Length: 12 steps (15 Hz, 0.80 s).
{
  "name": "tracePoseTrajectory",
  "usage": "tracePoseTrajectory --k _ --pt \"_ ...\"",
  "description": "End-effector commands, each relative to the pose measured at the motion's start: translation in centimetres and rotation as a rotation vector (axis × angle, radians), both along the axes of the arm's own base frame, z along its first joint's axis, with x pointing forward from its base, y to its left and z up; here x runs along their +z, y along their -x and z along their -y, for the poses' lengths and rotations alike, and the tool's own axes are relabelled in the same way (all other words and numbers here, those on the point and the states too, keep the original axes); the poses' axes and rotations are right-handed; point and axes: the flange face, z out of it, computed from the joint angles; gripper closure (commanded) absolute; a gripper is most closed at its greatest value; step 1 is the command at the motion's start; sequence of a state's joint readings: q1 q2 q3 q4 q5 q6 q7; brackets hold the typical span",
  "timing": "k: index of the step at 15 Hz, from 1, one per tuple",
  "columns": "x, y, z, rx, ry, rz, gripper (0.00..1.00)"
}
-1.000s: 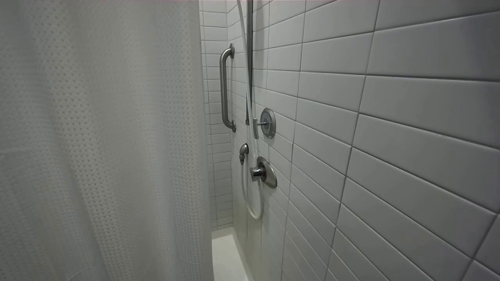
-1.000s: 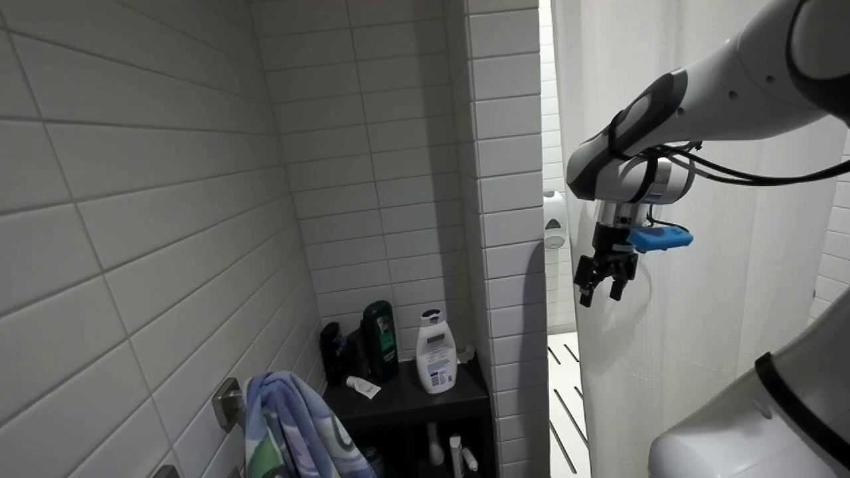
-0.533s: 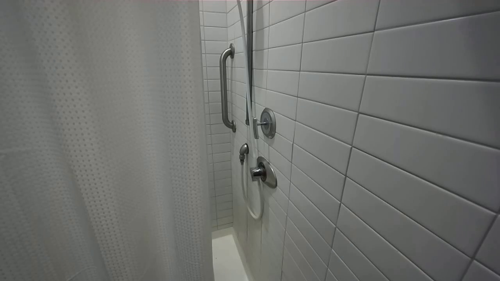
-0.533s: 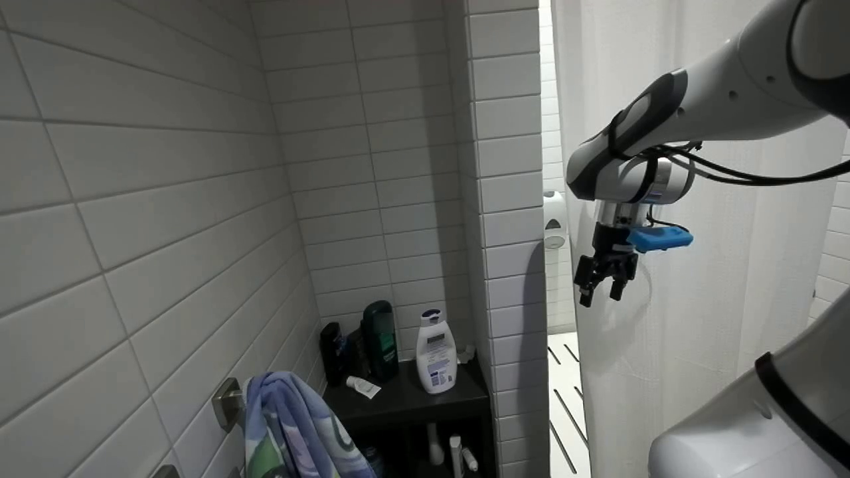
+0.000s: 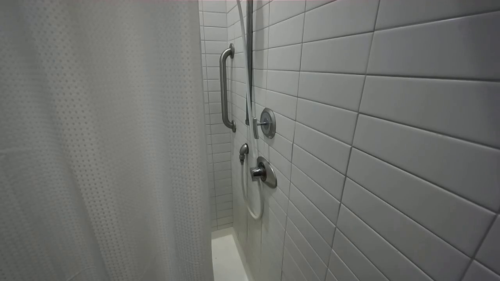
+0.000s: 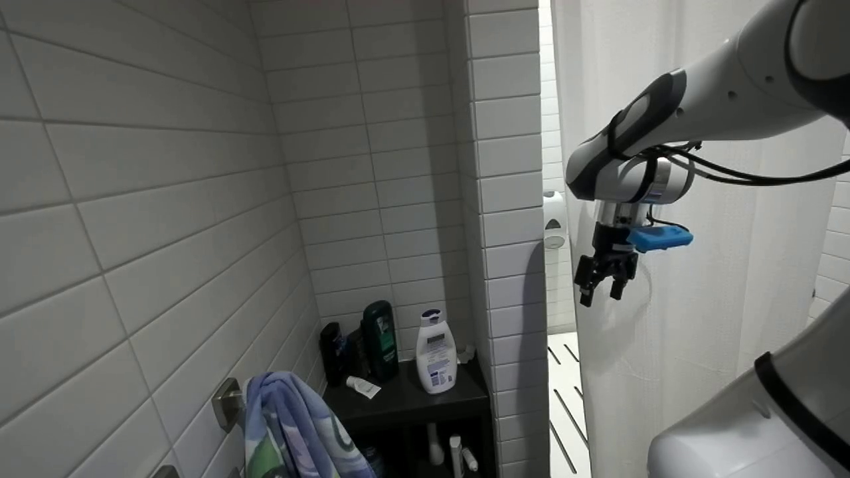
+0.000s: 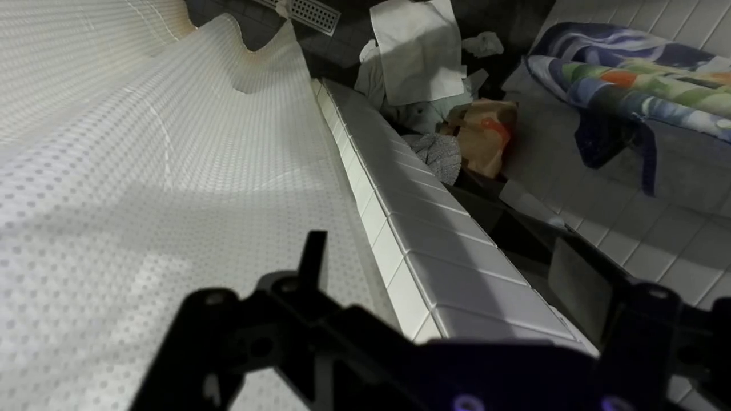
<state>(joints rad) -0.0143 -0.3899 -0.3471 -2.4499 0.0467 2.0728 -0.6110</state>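
My black gripper (image 6: 601, 295) hangs fingers-down in front of the white shower curtain (image 6: 704, 279), its shadow falling on the cloth. Nothing is between its spread jaws. In the wrist view the gripper (image 7: 438, 240) has one finger over the dotted curtain (image 7: 143, 200) and the other over the dark shelf side, with the white tiled wall edge (image 7: 451, 262) running below between them. To the side, a black shelf (image 6: 431, 401) bears a white bottle (image 6: 436, 365), a dark green bottle (image 6: 380, 345) and a small white tube (image 6: 363, 386), all apart from the gripper.
A tiled pillar (image 6: 510, 199) stands between shelf and curtain. A colourful towel (image 6: 292, 418) hangs from a wall hook (image 6: 227, 403). Below lie a brown paper bag (image 7: 485, 137) and a white cloth (image 7: 420, 51). Inside the shower are a grab bar (image 5: 224, 86) and a valve (image 5: 268, 123).
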Motion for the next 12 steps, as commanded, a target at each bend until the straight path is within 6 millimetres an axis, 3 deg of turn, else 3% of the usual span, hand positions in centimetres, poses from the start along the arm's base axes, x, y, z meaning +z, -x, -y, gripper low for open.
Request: tracePoseTrajectory --k 1,6,12 --pt "0.7 0.3 -0.1 0.055 0.081 0.027 0.0" --pt "1.7 1.8 -0.1 0.141 0.227 0.037 0.0" --pt "2.2 6.1 -0.5 0.353 0.367 0.003 0.0"
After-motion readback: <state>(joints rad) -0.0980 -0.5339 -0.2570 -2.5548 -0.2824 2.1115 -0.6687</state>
